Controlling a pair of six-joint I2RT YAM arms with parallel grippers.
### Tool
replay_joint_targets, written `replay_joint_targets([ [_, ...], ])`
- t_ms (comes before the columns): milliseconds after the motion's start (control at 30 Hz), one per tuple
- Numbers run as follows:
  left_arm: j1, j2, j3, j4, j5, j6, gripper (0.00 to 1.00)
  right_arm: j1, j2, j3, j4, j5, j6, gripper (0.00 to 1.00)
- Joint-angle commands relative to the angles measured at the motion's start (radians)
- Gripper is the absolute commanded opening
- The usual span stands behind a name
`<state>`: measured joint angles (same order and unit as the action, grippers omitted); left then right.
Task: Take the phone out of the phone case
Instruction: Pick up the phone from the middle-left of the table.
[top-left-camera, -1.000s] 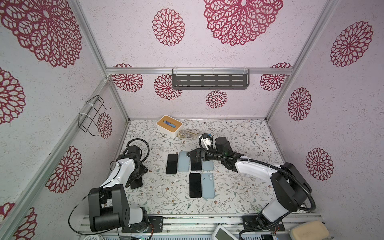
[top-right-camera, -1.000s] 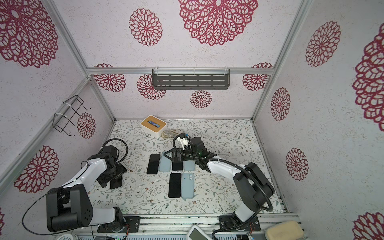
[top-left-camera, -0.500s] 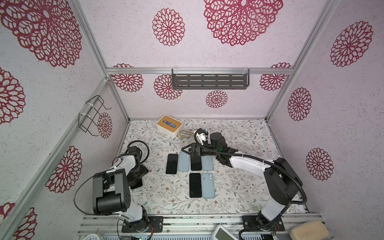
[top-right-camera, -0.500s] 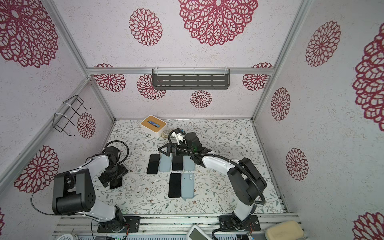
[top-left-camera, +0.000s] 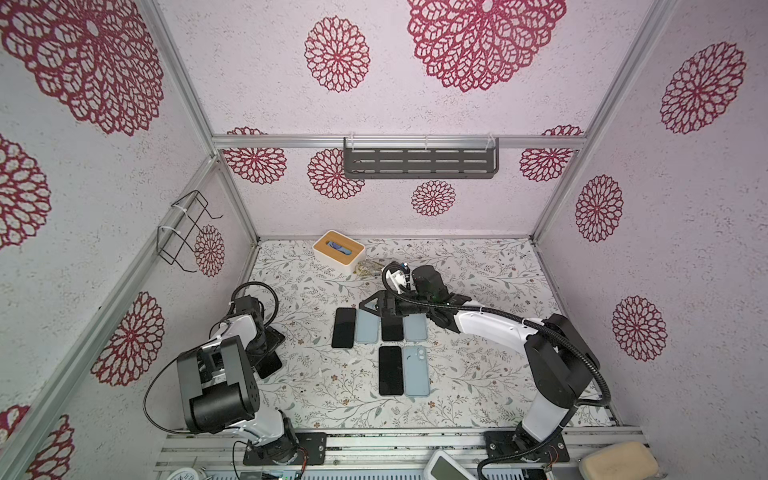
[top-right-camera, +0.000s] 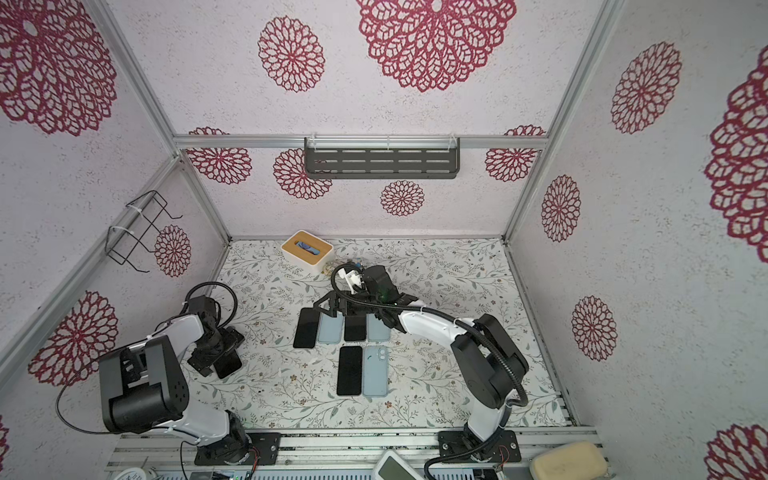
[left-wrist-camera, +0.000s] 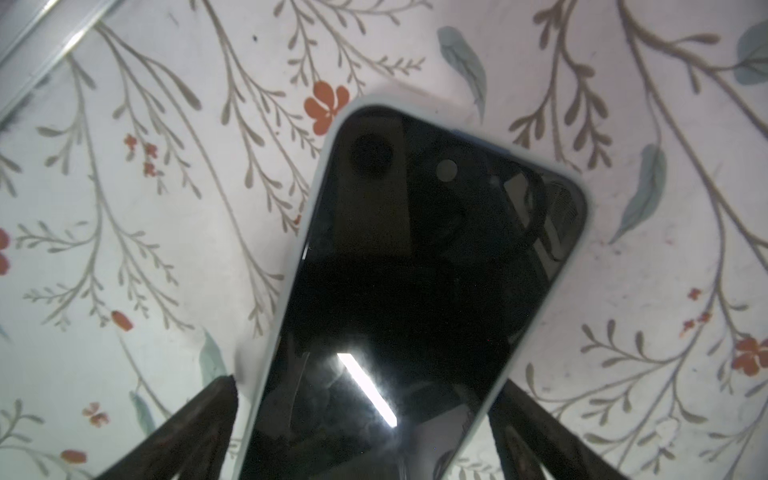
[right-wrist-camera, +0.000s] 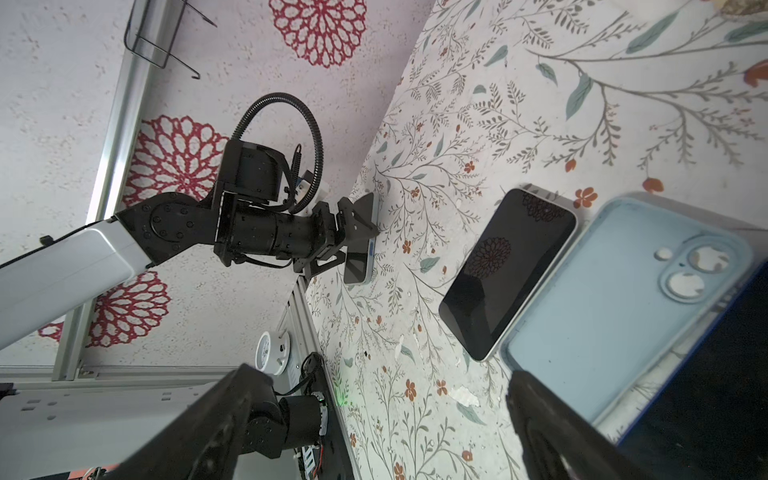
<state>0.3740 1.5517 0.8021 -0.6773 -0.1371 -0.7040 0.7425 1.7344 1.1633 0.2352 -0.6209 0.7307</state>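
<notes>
Your L gripper (left-wrist-camera: 365, 386) is spread wide w/ nothing held. Its dark fingers (left-wrist-camera: 187, 428) stand either side of the black-screened phone in a pale grey-blue soft case (left-wrist-camera: 415, 291), just beside the case's long edges. Can't tell if they touch it. That cased phone lies screen-up on the floral-print table cover (left-wrist-camera: 124, 208), on the L side near the wall, partly under the gripper in both top views.

Your R gripper (right-wrist-camera: 386, 378) is also wide open & empty. It hangs over the far row of items at table centre. That row runs L to R:
- a bare black phone (top-left-camera: 344, 327)
- a light-blue case (top-left-camera: 367, 328), lying empty
- a second black phone (top-left-camera: 392, 330), its far end hidden under the gripper
- another light-blue case (top-left-camera: 416, 328)

Nearer the robot bases a third black phone (top-left-camera: 390, 370) lies right beside a light-blue case w/ camera cut-outs (top-left-camera: 416, 370). A white tissue box w/ wooden lid (top-left-camera: 338, 250) sits by the back wall.
</notes>
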Motion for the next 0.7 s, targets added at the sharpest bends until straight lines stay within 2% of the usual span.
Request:
replay_joint_targets([
  [0,0.019,0.005,-0.02,0.053,0.055,-0.006,0.97,0.008,-0.009,0.052,-0.026,0.019,-0.038,0.99],
  [200,0.048,-0.004,-0.052,0.098,0.128,-0.011,1.0,0.014,-0.021,0.056,-0.032,0.026,-0.04,0.99],
  [433,0.075,-0.011,-0.091,0.163,0.252,-0.012,0.8,0.014,-0.039,0.045,-0.04,0.035,-0.052,0.99],
  [667,0.074,-0.027,-0.099,0.17,0.294,-0.006,0.76,0.012,-0.025,0.039,-0.03,0.029,-0.067,0.99],
])
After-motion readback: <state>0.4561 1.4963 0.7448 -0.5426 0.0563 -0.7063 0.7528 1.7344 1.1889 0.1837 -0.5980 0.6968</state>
